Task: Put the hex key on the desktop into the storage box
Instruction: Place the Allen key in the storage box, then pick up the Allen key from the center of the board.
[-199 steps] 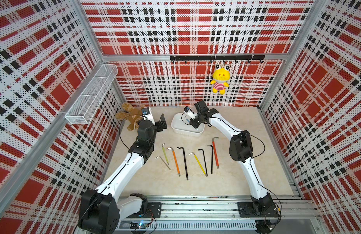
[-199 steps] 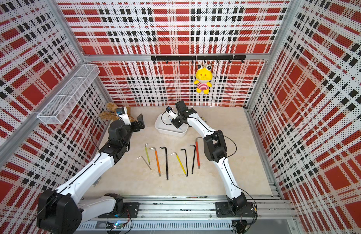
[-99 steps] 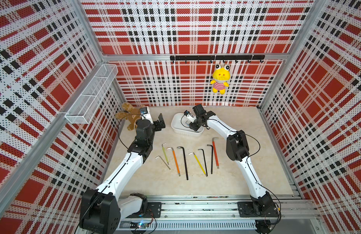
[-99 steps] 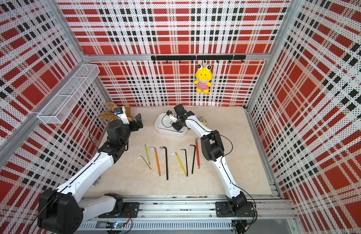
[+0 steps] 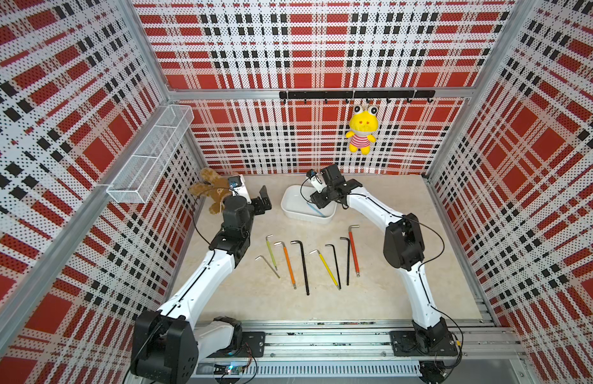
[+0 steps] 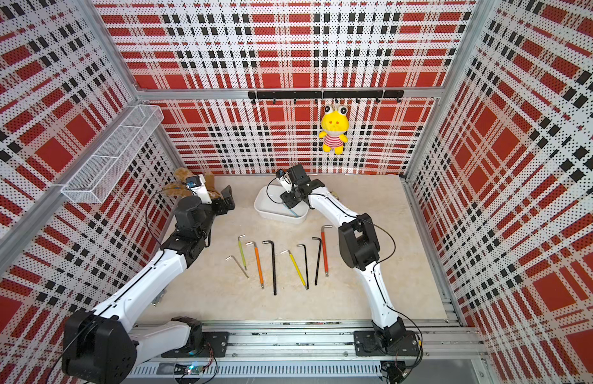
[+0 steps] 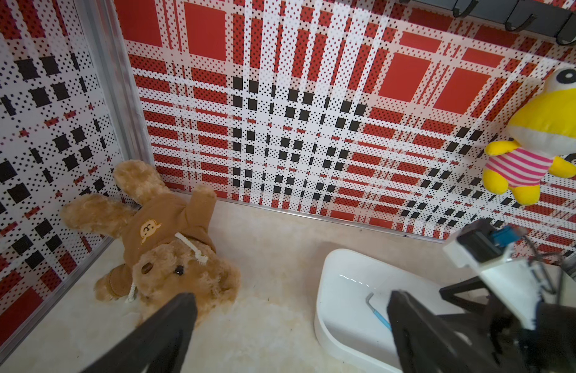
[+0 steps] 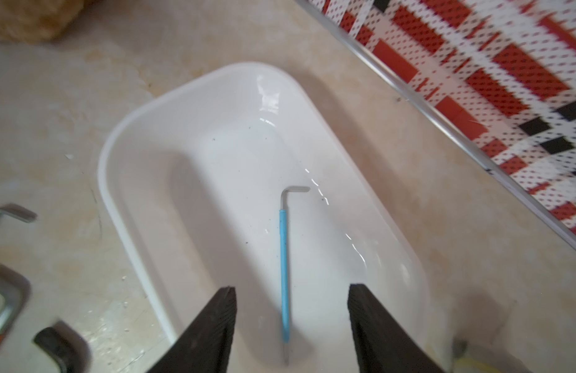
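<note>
Left to do: You have eight hex keys in a row on the desktop, all on the near side of the storage box and clear of it. The red one lies closest to the box.
Right arm: From its base well short of the box, the arm rises to a bent elbow beside the red key, then reaches forward and down to the box.
Left arm: It stretches forward from the near rail and ends just beside the box, on the side facing the teddy bear.
Left gripper: The jaws are spread wide and empty, hanging above bare desktop between the box and the bear.
Done: One blue hex key lies flat on the box floor, at a slant to the walls, touching nothing else.
Right gripper: It hangs over the box, above the blue key's long end, with its jaws parted. It has released the key.
Progress: I judge one key delivered. If you want the whole row stored, most of the job remains.
Next: The red key looks like your easiest reach.
</note>
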`<act>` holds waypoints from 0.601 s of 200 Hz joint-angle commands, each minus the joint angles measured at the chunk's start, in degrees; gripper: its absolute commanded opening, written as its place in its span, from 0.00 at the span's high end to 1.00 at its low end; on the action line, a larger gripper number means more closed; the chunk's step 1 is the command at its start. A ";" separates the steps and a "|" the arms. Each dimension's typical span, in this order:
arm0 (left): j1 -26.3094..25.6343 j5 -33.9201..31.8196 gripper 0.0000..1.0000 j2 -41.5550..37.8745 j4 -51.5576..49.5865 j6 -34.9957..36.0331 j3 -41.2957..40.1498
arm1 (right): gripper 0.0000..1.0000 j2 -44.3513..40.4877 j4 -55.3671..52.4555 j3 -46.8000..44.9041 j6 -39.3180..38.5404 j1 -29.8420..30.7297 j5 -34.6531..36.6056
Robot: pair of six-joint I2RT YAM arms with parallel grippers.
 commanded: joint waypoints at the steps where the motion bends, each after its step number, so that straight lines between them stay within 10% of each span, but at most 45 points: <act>1: -0.06 2.35 0.01 -1.20 1.48 0.04 -1.31 | 0.37 -10.73 3.89 -5.35 7.08 0.39 8.02; 50: -0.25 4.62 0.01 -0.32 2.79 -0.18 -1.55 | 0.36 -24.79 -4.74 -23.54 18.35 -0.64 23.78; 120: -0.23 4.11 0.01 0.17 2.93 -0.37 -1.49 | 0.35 -32.88 -14.11 -43.98 30.75 -5.25 10.40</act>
